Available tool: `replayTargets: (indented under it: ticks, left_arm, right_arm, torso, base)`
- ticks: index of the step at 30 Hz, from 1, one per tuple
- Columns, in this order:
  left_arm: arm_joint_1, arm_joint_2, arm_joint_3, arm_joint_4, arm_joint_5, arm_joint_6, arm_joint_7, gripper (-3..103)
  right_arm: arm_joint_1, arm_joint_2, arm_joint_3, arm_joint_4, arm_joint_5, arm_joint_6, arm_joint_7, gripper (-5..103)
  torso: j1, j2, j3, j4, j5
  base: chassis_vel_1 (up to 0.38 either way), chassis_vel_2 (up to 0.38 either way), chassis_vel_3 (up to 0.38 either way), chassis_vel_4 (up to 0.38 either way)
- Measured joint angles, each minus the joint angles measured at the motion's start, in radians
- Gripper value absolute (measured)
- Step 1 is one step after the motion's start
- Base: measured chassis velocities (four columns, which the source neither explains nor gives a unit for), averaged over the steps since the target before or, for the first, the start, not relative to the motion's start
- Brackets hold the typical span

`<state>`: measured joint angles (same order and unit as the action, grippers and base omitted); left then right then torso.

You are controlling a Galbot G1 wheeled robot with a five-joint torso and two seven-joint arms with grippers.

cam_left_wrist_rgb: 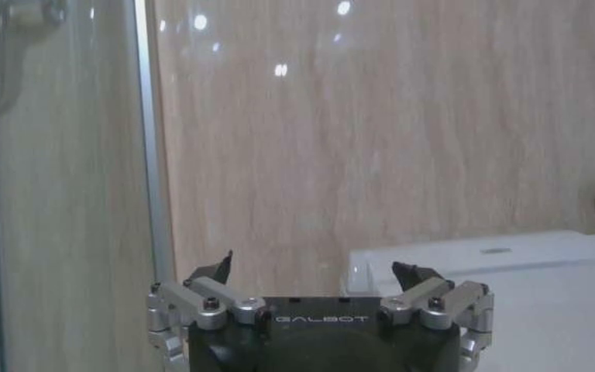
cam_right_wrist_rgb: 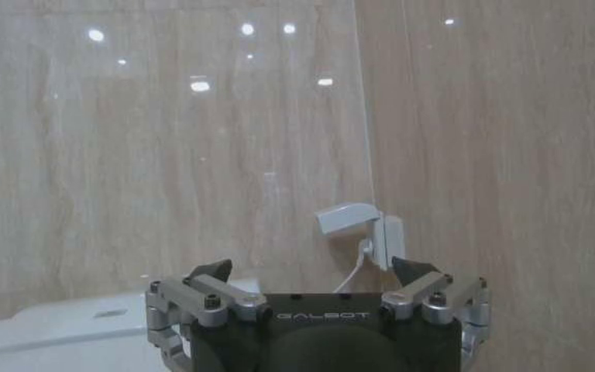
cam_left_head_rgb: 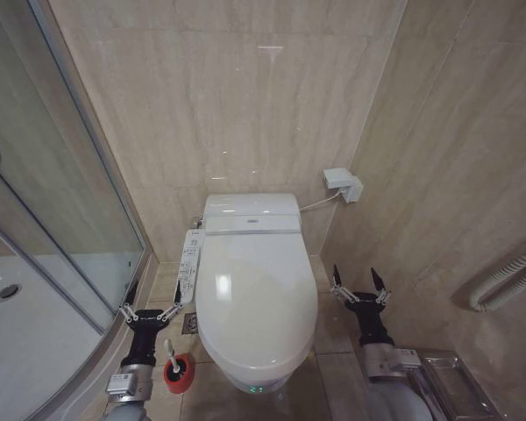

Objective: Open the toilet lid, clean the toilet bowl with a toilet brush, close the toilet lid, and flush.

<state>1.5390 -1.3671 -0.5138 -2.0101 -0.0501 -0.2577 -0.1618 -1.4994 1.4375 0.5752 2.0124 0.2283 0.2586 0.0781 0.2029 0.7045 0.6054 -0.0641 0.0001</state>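
The toilet lid [cam_left_head_rgb: 250,294] is down over the toilet bowl [cam_left_head_rgb: 261,383], a glossy white, slightly domed oval; a small green light glows on the bowl's front rim. The toilet brush [cam_left_head_rgb: 175,364], a slim white stick in a round red holder, stands on the floor just left of the bowl. The left tool [cam_left_head_rgb: 146,309] hangs released beside the button panel [cam_left_head_rgb: 189,265]. The right tool [cam_left_head_rgb: 360,285] hangs released, right of the bowl.
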Motion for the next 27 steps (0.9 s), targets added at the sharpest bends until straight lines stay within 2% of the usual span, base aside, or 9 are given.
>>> replayTargets:
  ticks: [4,5,7,9,10,14,17,24,27]
  left_arm:
    - [0.027,-0.015,0.025,-0.069,-0.023,0.114,-0.035,100]
    - [0.027,-0.015,0.025,-0.069,-0.023,0.114,-0.035,100]
    - [0.047,-0.027,0.044,-0.118,-0.039,0.196,-0.060,100]
    - [0.060,-0.034,0.057,-0.154,-0.050,0.254,-0.078,100]
    - [0.060,-0.034,0.057,-0.154,-0.050,0.254,-0.078,100]
    - [0.090,-0.052,0.086,-0.233,-0.076,0.385,-0.119,100]
    - [0.103,-0.060,0.098,-0.265,-0.086,0.438,-0.135,100]
    - [0.111,-0.061,0.099,-0.279,-0.086,0.451,-0.141,100]
    - [0.129,-0.054,0.082,-0.304,-0.057,0.427,-0.145,100]
  right_arm:
    - [0.000,0.000,0.000,0.000,0.000,0.000,0.000,100]
    - [0.000,0.000,0.000,0.000,0.000,0.000,0.000,100]
    - [0.000,0.000,0.000,0.000,0.000,0.000,0.000,100]
    - [0.000,0.000,0.000,0.000,0.000,0.000,0.000,100]
    - [0.000,0.000,0.000,0.000,0.000,0.000,0.000,100]
    - [0.000,0.000,0.000,0.000,0.000,0.000,0.000,100]
    - [0.000,0.000,0.000,0.000,0.000,0.000,0.000,100]
    - [0.000,0.000,0.000,0.000,0.000,0.000,0.000,100]
    - [0.000,0.000,0.000,0.000,0.000,0.000,0.000,100]
  torso:
    - [0.000,0.000,0.000,0.0000,0.0000]
    - [0.000,0.000,0.000,0.0000,0.0000]
    - [0.000,0.000,0.000,0.0000,0.0000]
    - [0.000,0.000,0.000,0.0000,0.0001]
    - [0.000,0.000,0.000,0.0000,0.0001]
    - [0.000,0.000,0.000,0.0000,0.0001]
    - [0.000,0.000,0.000,0.0001,0.0002]
    - [0.000,0.000,0.000,-0.0001,-0.0002]
    - [0.000,0.000,0.000,-0.0003,-0.0007]
  base:
    - [0.000,0.000,0.000,0.000]
    - [0.000,0.000,0.000,0.000]
    - [0.000,0.000,0.000,0.000]
    - [0.000,0.000,0.000,0.000]
    - [0.000,0.000,0.000,0.000]
    - [0.000,0.000,0.000,0.000]
    - [0.000,0.000,0.000,0.000]
    - [0.000,0.000,0.000,0.000]
    - [0.000,0.000,0.000,0.000]
